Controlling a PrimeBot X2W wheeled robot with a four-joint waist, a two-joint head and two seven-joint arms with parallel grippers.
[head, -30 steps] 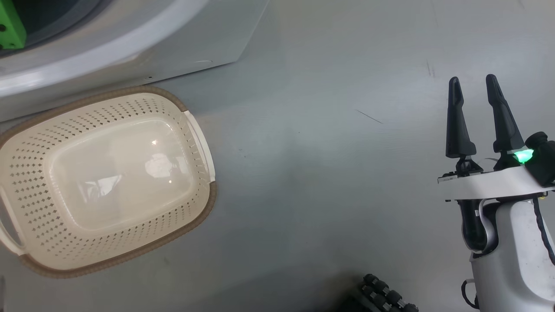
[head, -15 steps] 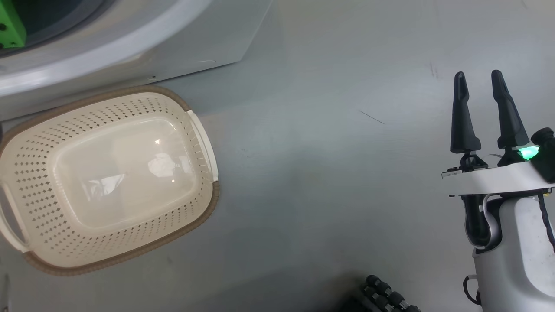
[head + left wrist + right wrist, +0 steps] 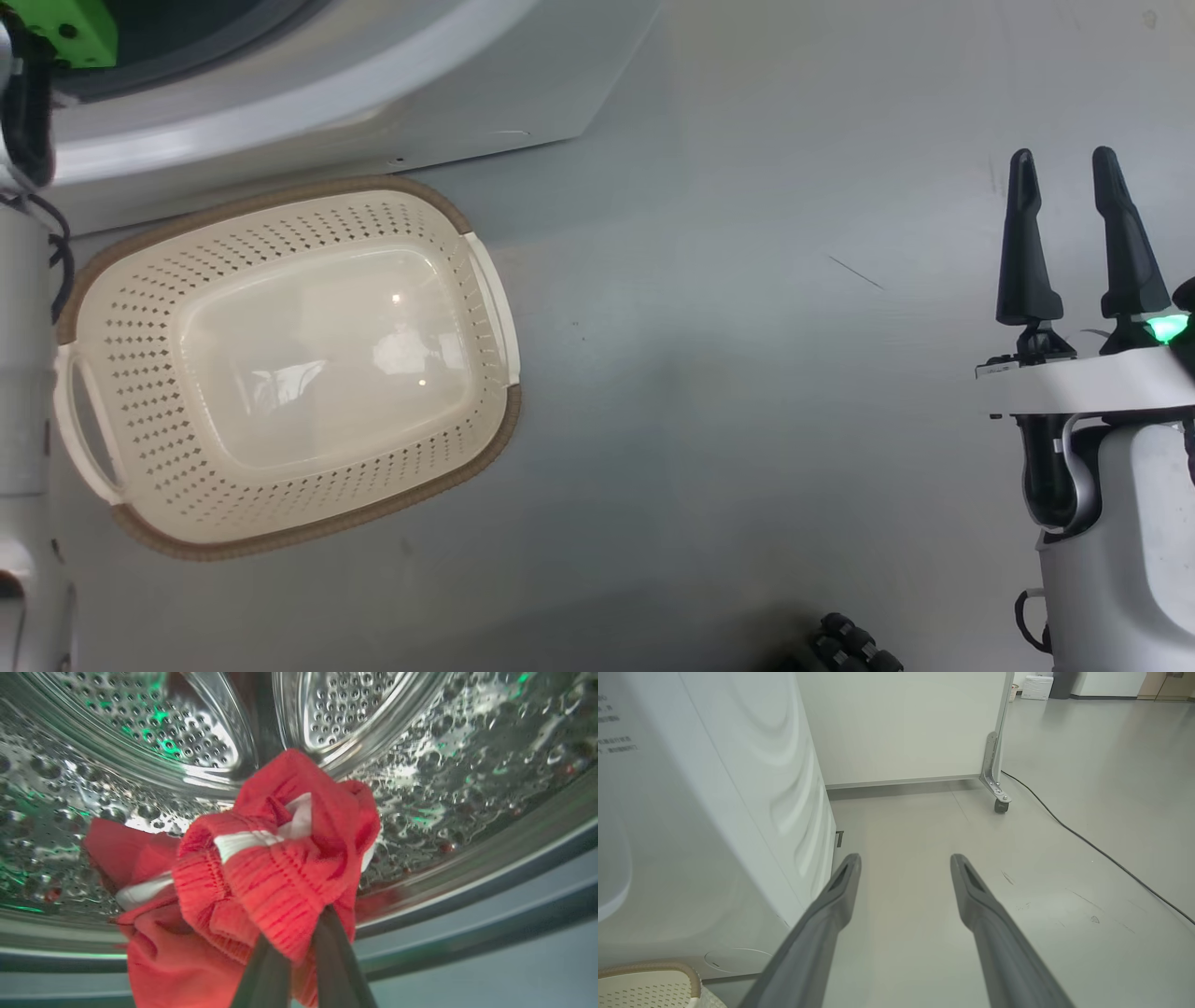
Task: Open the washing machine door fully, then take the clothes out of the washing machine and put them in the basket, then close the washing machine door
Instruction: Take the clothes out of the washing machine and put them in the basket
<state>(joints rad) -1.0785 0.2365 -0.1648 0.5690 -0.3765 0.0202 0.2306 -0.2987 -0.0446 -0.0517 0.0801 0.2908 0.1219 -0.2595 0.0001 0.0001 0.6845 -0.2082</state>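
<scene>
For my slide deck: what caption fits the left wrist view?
Left claw shut on bright red, white-striped fabric clothes, framed by the washing machine's perforated steel drum.

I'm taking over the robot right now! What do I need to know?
Left gripper: shut on the red clothes, inside the steel drum.
Right gripper: open, empty, above the floor.
Basket: empty, on the floor right by the washing machine.
Done: clothes grasped.
Left to do: lift them out, drop them in the basket, then shut the door.
</scene>
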